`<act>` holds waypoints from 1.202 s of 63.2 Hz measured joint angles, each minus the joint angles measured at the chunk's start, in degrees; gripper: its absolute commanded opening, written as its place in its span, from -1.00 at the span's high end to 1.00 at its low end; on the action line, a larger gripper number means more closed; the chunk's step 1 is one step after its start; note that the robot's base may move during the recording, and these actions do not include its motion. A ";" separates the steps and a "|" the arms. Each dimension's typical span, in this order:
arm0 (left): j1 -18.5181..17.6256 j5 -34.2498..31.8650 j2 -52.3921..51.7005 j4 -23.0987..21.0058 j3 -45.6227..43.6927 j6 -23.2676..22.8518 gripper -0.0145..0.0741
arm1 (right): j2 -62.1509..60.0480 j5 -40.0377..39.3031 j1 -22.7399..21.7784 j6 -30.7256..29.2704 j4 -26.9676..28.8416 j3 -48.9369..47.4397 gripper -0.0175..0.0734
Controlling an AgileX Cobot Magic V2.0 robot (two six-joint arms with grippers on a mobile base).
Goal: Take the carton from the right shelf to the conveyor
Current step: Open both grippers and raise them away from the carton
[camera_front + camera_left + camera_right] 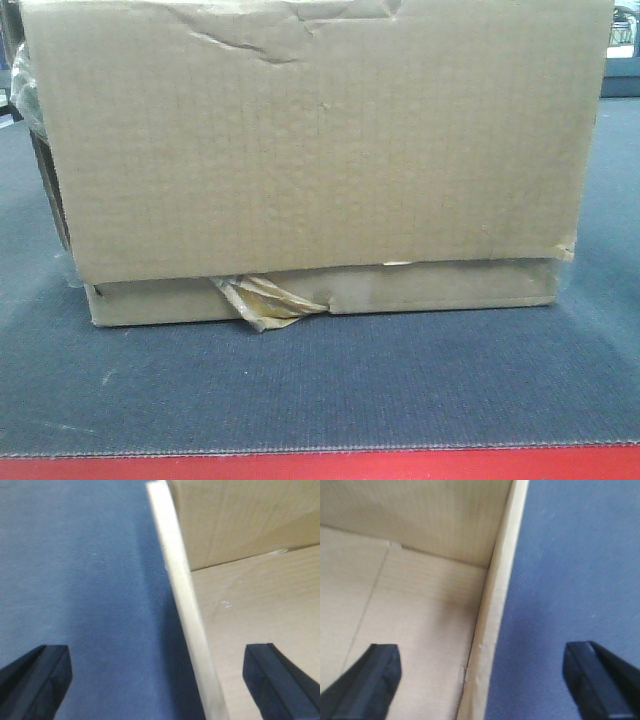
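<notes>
The open-topped carton (320, 150) on the conveyor (320, 390) looks light but bendable, each wide-spread gripper (157, 680) (480, 680) straddling a thin side wall, the likely grip.

The carton (320, 150) is sitting on the conveyor (320, 390). Each side wall is standing between a gripper's spread fingers (35, 680), one finger inside, one outside.
</notes>
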 measured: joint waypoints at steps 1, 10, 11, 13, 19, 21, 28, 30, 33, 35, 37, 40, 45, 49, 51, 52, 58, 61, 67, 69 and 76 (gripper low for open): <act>0.00 0.24 -0.54 0.00 0.00 0.00 -0.67 | -0.50 0.00 -0.15 0.00 0.00 0.00 -0.24; 0.10 1.65 -7.10 0.17 0.89 0.13 -0.42 | -6.07 0.79 -2.08 0.93 0.10 0.00 0.31; 0.21 1.65 -7.84 0.17 1.19 0.24 -0.37 | -6.63 1.04 -2.42 0.93 0.10 0.00 0.37; 0.35 1.65 -9.81 0.31 2.14 0.24 -0.24 | -8.08 1.46 -3.37 0.93 0.10 0.00 0.49; 1.51 0.33 -15.75 0.35 6.88 0.35 0.27 | -12.24 1.91 -6.40 0.93 0.10 1.20 0.76; 1.98 -0.58 -17.48 0.35 8.74 0.46 0.41 | -13.87 1.63 -7.56 0.93 0.10 2.40 0.76; 4.28 -4.74 -24.22 0.45 17.16 0.46 0.74 | -18.88 -0.24 -10.59 0.93 0.10 8.37 0.76; 5.04 -6.16 -26.52 0.21 20.31 0.46 0.70 | -20.26 -0.97 -11.20 0.93 -0.02 10.50 0.76; 6.46 -8.32 -29.23 -0.18 24.24 0.46 0.67 | -22.28 -2.46 -11.91 0.93 -0.02 13.97 0.76; 7.32 -10.24 -31.04 -0.44 26.88 0.46 0.67 | -23.94 -3.46 -12.26 0.93 -0.02 17.13 0.76; 8.20 -11.84 -33.26 -0.77 30.25 0.46 0.67 | -25.31 -4.67 -12.48 0.93 -0.02 19.82 0.76; 9.78 -14.57 -36.40 -1.30 35.03 0.46 0.67 | -27.69 -7.06 -12.54 0.93 -0.02 24.74 0.76; 12.01 -18.93 -40.89 -1.82 41.90 0.46 0.67 | -31.50 -11.53 -12.54 0.93 -0.02 32.91 0.76; 13.27 -21.91 -44.99 -1.93 48.05 0.46 0.67 | -34.46 -15.47 -12.54 0.93 -0.02 38.88 0.76; 13.89 -23.60 -47.26 -1.97 51.36 0.46 0.67 | -36.45 -17.23 -12.54 0.93 -0.02 42.50 0.76; 13.91 -24.32 -47.69 -2.08 52.01 0.46 0.67 | -37.25 -18.19 -12.54 0.93 -0.02 43.93 0.76; 14.36 -28.96 -54.07 -2.31 60.71 0.46 0.67 | -43.23 -24.18 -12.54 0.93 -0.02 52.59 0.76; 14.36 -31.52 -56.87 -2.39 64.10 0.46 0.67 | -45.85 -26.60 -12.54 0.93 -0.02 56.82 0.76; 14.36 -35.57 -63.07 -2.39 70.38 0.46 0.67 | -51.74 -31.20 -12.54 0.93 -0.02 63.57 0.76; 14.36 -36.56 -65.50 -2.39 71.95 0.46 0.67 | -53.69 -32.27 -12.54 0.93 -0.02 65.41 0.76; 14.36 -39.03 -72.05 -2.39 76.55 0.46 0.67 | -61.91 -35.26 -12.54 0.93 -0.02 70.95 0.76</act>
